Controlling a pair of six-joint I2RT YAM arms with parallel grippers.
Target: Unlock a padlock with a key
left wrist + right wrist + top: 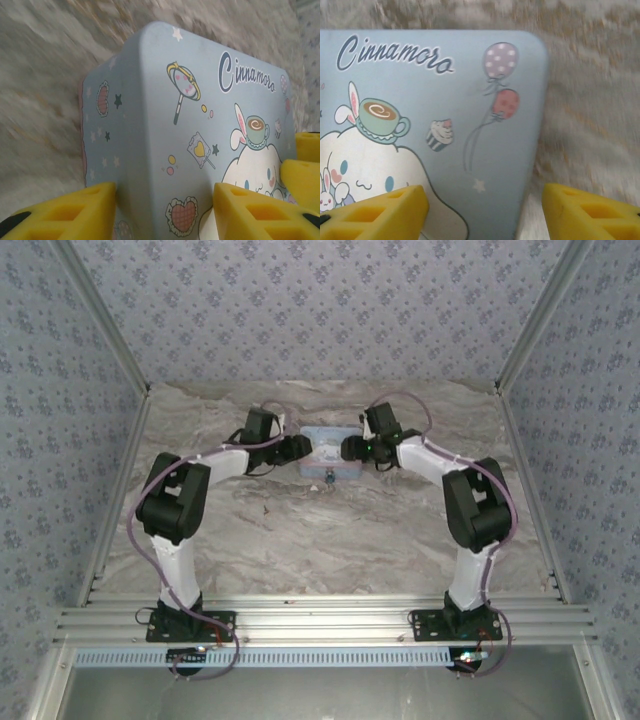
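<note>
Padlock [329, 478] hangs at the near edge of the cartoon tin [328, 443], mid-bench [320, 540]. From above it's too small for you to read the shackle. Left tool [165, 194] is partly open with the tin's corner between its fingers, one finger right at the side wall. Can't tell if it's clamping. Right tool [484, 192] has its jaws apart astride the tin's other end, one finger over the lid, the other clear over the bench, gripping nothing.
</note>
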